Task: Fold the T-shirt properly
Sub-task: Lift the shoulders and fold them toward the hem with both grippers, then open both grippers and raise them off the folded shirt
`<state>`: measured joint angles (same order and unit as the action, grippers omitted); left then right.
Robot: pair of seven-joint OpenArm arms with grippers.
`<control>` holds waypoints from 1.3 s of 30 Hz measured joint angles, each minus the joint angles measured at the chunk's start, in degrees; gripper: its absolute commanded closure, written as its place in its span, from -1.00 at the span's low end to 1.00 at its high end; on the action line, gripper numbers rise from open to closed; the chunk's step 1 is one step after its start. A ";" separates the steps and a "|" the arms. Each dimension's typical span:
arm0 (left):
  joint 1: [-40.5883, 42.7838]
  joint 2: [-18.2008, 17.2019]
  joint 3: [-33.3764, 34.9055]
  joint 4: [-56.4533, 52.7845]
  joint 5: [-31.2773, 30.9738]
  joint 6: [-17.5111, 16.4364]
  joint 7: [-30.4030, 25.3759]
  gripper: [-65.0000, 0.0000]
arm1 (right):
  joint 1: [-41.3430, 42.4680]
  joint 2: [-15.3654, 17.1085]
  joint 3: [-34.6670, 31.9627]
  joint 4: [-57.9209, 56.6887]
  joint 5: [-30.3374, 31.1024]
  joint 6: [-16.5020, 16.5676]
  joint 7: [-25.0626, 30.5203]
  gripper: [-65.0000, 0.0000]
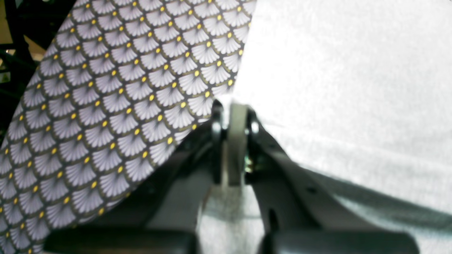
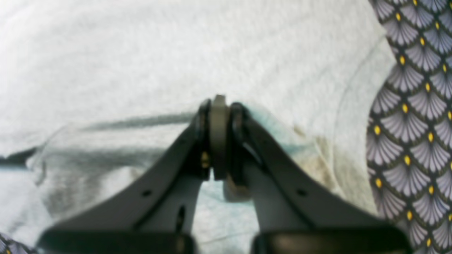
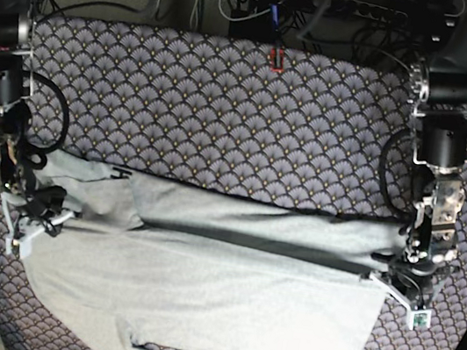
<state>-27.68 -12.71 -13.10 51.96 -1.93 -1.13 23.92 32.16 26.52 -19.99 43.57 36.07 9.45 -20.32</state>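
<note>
The scallop-patterned tablecloth (image 3: 226,112) covered the whole table in the base view, purple-grey fans with small yellow dots. On it the T-shirt (image 3: 222,302) lay spread across the middle and the six o'clock half, light heather-grey and plain side up, its far edge folded over into a long band (image 3: 261,222) running from nine o'clock to three o'clock. A scrap of black lettering (image 3: 118,173) showed by the fold toward ten o'clock, too small to read.

The left gripper (image 1: 233,114) stood at the shirt's three o'clock end, fingers pressed together on the fabric edge right where grey cloth met the tablecloth (image 1: 116,98). The right gripper (image 2: 219,106) stood at the nine o'clock end, its fingers likewise pinched tight on a raised fold of the T-shirt (image 2: 141,63), with a sliver of tablecloth (image 2: 413,116) at that view's three o'clock. At twelve o'clock on the table lay a small red object (image 3: 276,58), too small to identify.
</note>
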 measured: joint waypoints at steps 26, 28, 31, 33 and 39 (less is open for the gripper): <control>-1.42 -0.83 3.23 0.02 0.02 0.07 -0.22 0.38 | 2.08 -1.60 0.11 -0.15 -11.89 0.37 0.22 0.55; -1.42 -1.33 3.19 0.02 0.02 0.31 -0.22 0.07 | 2.08 -1.49 0.15 -0.20 -11.91 0.37 0.20 0.29; -1.42 -1.55 3.19 0.04 0.20 0.48 -0.22 -0.34 | 2.05 -1.42 0.33 -0.20 -11.89 0.37 0.24 0.02; -1.40 -1.53 3.17 0.35 0.22 0.44 -0.22 -0.50 | 2.05 -1.44 0.33 -0.20 -11.87 0.37 0.24 0.00; 1.64 -1.55 2.86 8.02 -0.04 0.33 1.33 -0.62 | 0.11 -0.17 5.42 1.05 -11.96 0.37 -0.70 0.00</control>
<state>-26.04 -14.26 -10.24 59.99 -1.98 -0.80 25.26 32.27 26.35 -14.57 44.62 24.12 9.82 -21.02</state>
